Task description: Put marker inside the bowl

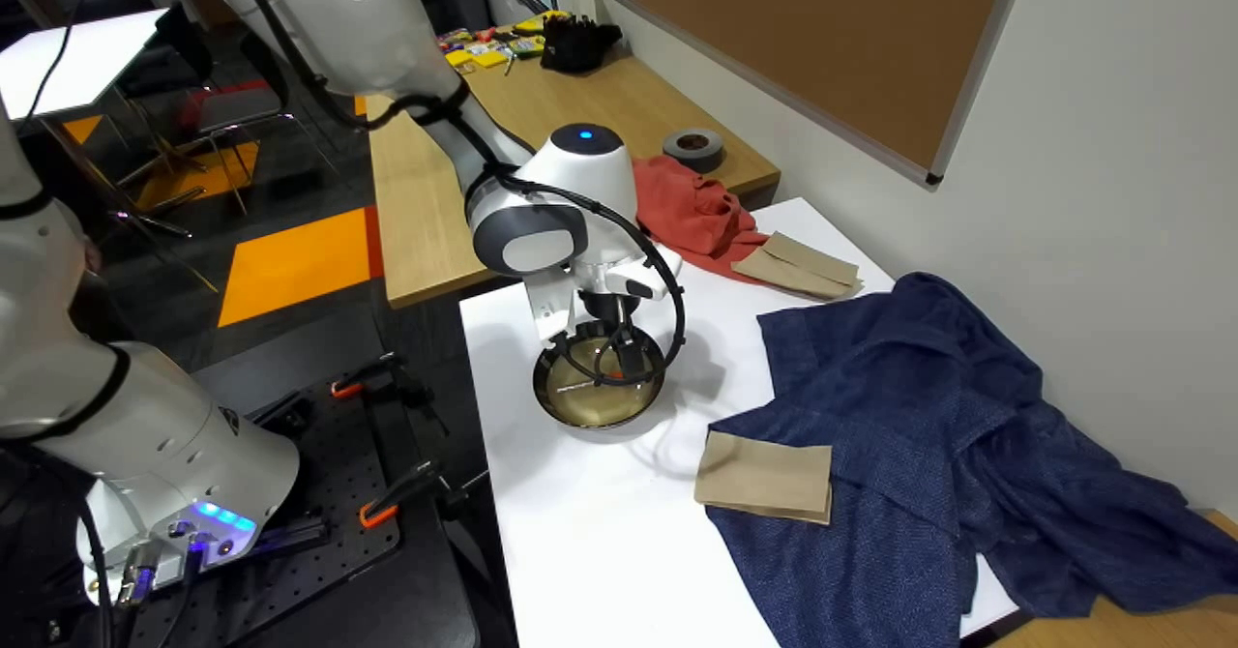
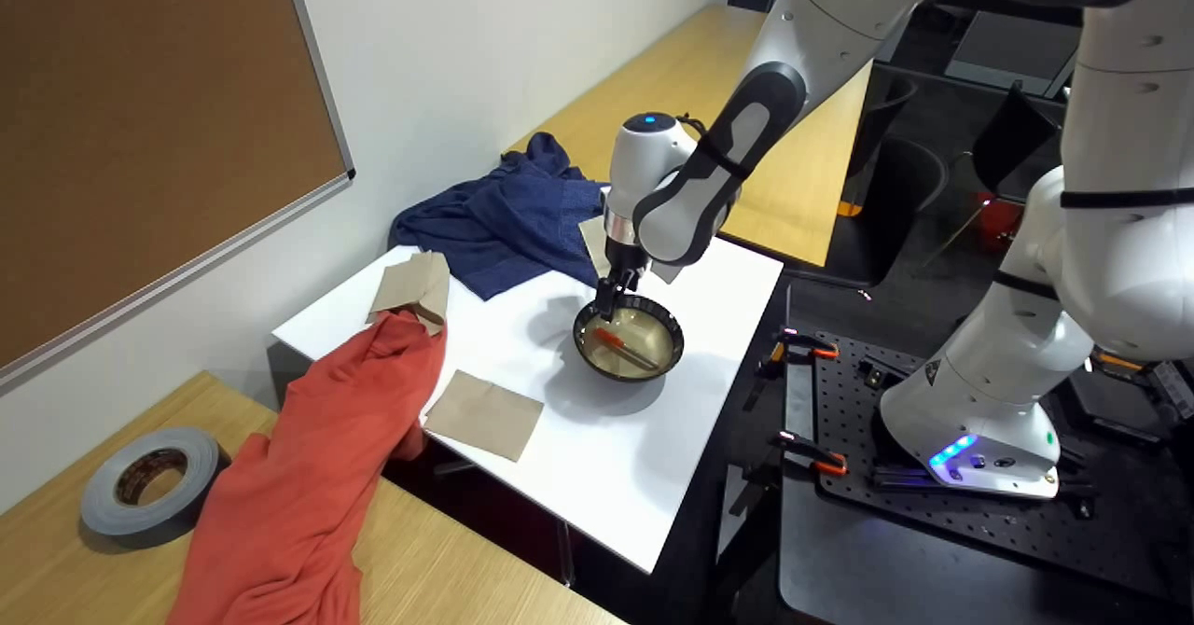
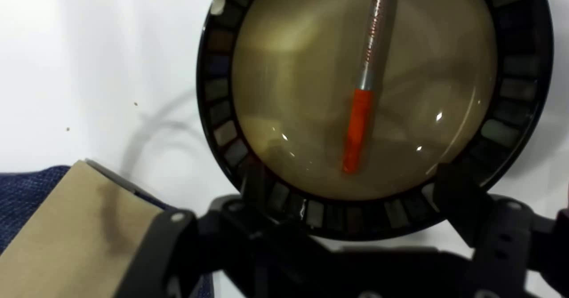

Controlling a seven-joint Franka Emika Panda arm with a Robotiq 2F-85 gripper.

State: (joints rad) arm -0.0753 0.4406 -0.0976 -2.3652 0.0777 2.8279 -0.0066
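Note:
The marker (image 3: 363, 88), with an orange end and a silver-grey barrel, lies inside the bowl (image 3: 218, 89). The bowl has a dark tiled rim and a pale yellowish inside, and stands on the white table. The marker also shows in both exterior views (image 1: 577, 386) (image 2: 627, 351), as does the bowl (image 1: 553, 414) (image 2: 673, 334). My gripper (image 3: 355, 182) is open, with its fingers apart over the near part of the bowl rim and nothing between them. In an exterior view the gripper (image 2: 608, 300) is over the rim beside the marker's orange end. The marker's far end is cut off in the wrist view.
A dark blue cloth (image 1: 870, 416) lies on the white table (image 1: 600, 522), with a brown paper piece (image 1: 764, 477) on it. A red cloth (image 2: 308, 457) and more brown paper (image 2: 485, 414) are on the opposite side. A tape roll (image 2: 154, 485) sits on the wooden table.

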